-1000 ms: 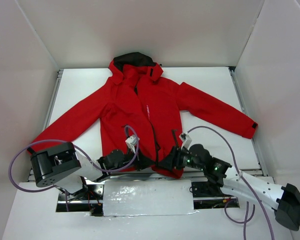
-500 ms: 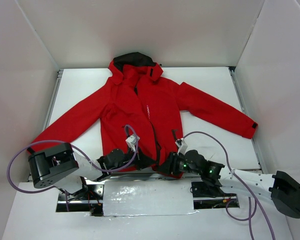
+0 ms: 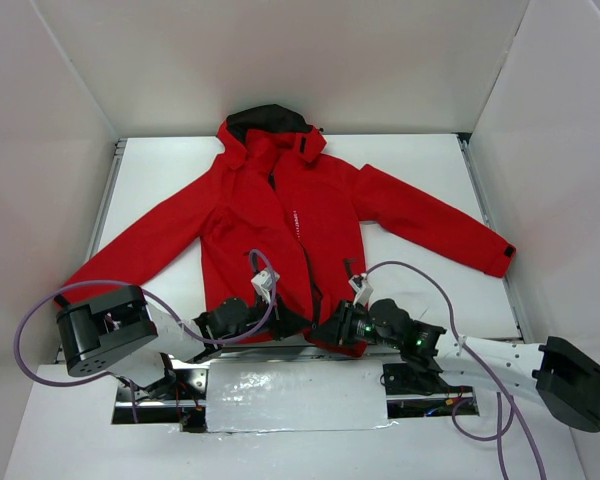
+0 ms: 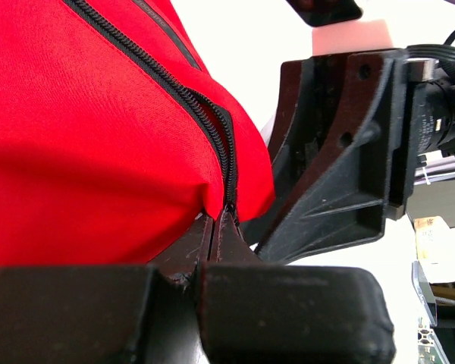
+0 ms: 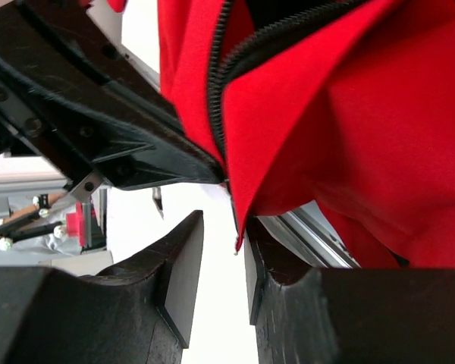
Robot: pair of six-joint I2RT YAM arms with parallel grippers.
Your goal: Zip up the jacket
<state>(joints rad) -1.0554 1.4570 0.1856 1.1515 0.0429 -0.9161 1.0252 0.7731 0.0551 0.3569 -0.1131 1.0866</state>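
matt red cloth jacket, black plastic pincer

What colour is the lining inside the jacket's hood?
Black. The hood lining contrasts with the bright red jacket, and it shows best in the top external view.

Left and right arms white forearm, black ends; purple cables; matte black gripper fingers.

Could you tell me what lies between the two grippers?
The bottom hem of the jacket, at the foot of its front zipper; the top view shows it.
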